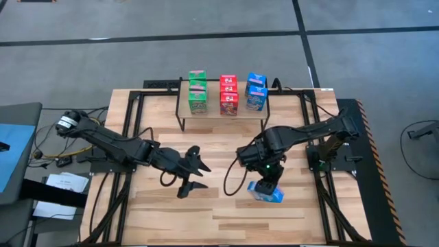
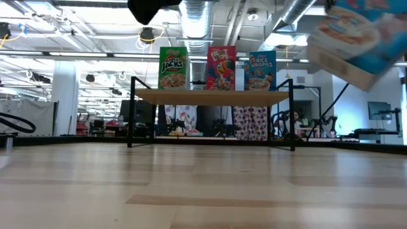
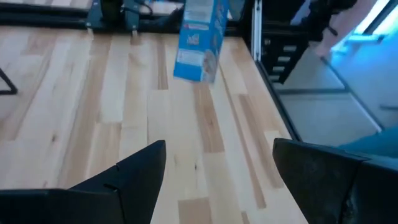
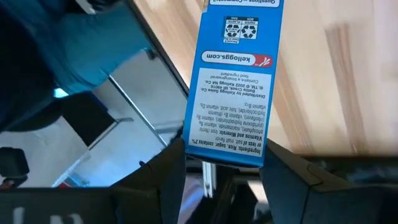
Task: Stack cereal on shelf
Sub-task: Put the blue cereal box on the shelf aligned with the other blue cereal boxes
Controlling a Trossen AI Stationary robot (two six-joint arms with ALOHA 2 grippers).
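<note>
— What's the right hand doing?

— It's clamped on a blue cereal box, its two dark fingers pressing the box's broad faces at one end. The box hangs tilted above the desk, off the wood, toward the near right part of it. From the low camera you see it up in the corner, slanted, clear of the surface.

— And the left hand?

— Empty, fingers spread apart, hovering over the middle of the desk just left of the right hand. Its camera looks across the planks at that same blue box.

— Where's the rest of the cereal?

— On the shelf at the far side of the desk — a light-wood board on thin black legs. Green boxes on the left, red boxes in the middle, blue boxes on the right, each colour lined up front to back, the columns close beside one another. From the low view the front ones stand upright with printed faces toward the desk.

— How many blue ones up there?

— I make out two from above; the red and green columns look longer, but I can't count them for certain.

— Anything behind?

— Just the big open room with ceiling ducts and lights.
</note>
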